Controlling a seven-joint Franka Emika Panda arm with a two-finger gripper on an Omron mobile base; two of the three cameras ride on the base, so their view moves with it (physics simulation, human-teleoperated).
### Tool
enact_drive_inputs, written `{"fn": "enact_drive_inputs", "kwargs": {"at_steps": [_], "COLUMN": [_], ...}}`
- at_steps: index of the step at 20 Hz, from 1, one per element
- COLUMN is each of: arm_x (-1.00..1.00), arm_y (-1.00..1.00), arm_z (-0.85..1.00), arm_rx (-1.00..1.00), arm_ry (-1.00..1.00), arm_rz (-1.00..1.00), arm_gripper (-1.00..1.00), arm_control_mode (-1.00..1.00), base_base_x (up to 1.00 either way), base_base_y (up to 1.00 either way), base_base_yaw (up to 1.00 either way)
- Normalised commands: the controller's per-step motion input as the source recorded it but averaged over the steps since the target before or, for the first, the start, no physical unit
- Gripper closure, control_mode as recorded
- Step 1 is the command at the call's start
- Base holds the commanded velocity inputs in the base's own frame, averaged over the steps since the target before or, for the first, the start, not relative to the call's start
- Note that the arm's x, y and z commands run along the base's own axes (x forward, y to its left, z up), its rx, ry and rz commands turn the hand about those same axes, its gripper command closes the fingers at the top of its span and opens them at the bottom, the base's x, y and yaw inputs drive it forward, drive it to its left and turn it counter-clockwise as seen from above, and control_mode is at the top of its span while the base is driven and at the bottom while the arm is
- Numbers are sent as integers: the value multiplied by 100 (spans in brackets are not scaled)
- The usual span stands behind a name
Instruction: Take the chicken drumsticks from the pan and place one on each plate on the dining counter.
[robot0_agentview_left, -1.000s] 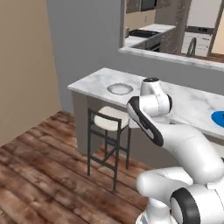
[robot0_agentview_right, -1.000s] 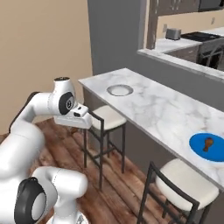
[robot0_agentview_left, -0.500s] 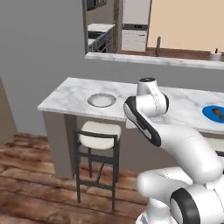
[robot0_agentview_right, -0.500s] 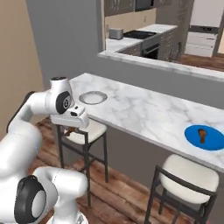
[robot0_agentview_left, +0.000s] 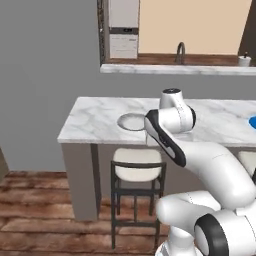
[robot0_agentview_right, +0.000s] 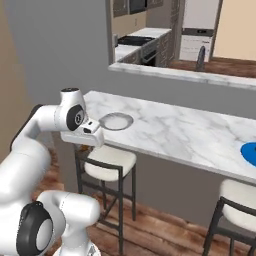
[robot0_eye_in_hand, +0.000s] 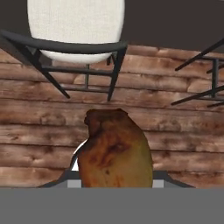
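The arm was in the carrying step: a chicken drumstick (robot0_eye_in_hand: 116, 151) sat clenched in the hand (robot0_eye_in_hand: 114, 177), and the delivery to the pale grey plate (robot0_agentview_left: 132, 121) on the marble table (robot0_agentview_left: 95, 120) was not yet made. In the hand view the drumstick rose from between the finger tips, with the wooden floor (robot0_eye_in_hand: 39, 127) and a white-cushioned stool (robot0_eye_in_hand: 75, 27) beyond it, so the hand pointed down at the floor beside the table rather than over the plate. From the right base view the hand (robot0_agentview_right: 85, 135) hung just off the near edge of the table (robot0_agentview_right: 165, 130), close to the plate (robot0_agentview_right: 116, 120) but higher than the tabletop and apart from it.

The next move, as I judged it, called for moving the hand forward above the edge of the table, carrying it over the plate's middle, lowering until the meat was near the dish, and only then letting go. The table's edge and the stool (robot0_agentview_right: 107, 159) below were the things to clear on the way over.

The drumstick looked plump and rounded, orange-brown with darker seared patches, broader at the bottom and narrowing to a blunt top. The finger tips themselves were mostly hidden behind it, so how deeply it was gripped I could not say. A blue plate (robot0_agentview_right: 249, 151) lay far along the table.
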Motion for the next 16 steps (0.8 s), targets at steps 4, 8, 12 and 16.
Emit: {"fn": "enact_drive_inputs", "kwargs": {"at_steps": [4,8,12,16], "arm_x": [0,0,0,0], "arm_y": [0,0,0,0], "arm_z": [0,0,0,0], "arm_rx": [0,0,0,0], "arm_ry": [0,0,0,0], "arm_rz": [0,0,0,0], "arm_gripper": [100,100,100,100], "arm_control_mode": [100,100,100,100], "base_base_x": [62,70,61,44], "base_base_y": [74,32,39,40], "base_base_yaw": [-40,-28,-27,-12]}}
